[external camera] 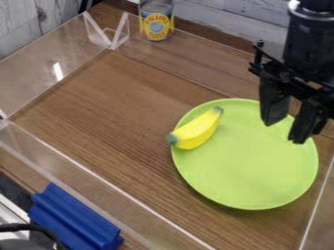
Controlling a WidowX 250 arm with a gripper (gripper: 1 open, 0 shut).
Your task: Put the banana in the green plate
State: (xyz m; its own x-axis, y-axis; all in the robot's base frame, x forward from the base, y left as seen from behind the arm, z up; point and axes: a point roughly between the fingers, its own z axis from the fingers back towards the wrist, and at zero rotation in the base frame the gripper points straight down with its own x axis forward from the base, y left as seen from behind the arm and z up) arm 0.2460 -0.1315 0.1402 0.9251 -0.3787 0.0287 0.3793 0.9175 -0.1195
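Banana (197,128), bright yellow with dark green tips, is found at the upper-left edge of the lime-green plastic plate (248,171). It lies at a slant, one tip toward the lower left of the view and the other toward the upper right. The lower-left tip reaches the plate's rim; whether it rests on the rim or just overhangs it is hard to judge from this angle, though the body appears to be on the plate. The black gripper (290,117) stands open at the right, its two fingers parted above the plate's upper part. Nothing is held between them, and the banana is apart from both, to their left. The plate sits on the brown wooden tabletop (104,117). A yellow-labelled can (156,21) stands at the far edge, with a clear plastic bracket (109,31) near it. A blue ribbed block (72,223) is noted at the lower left.
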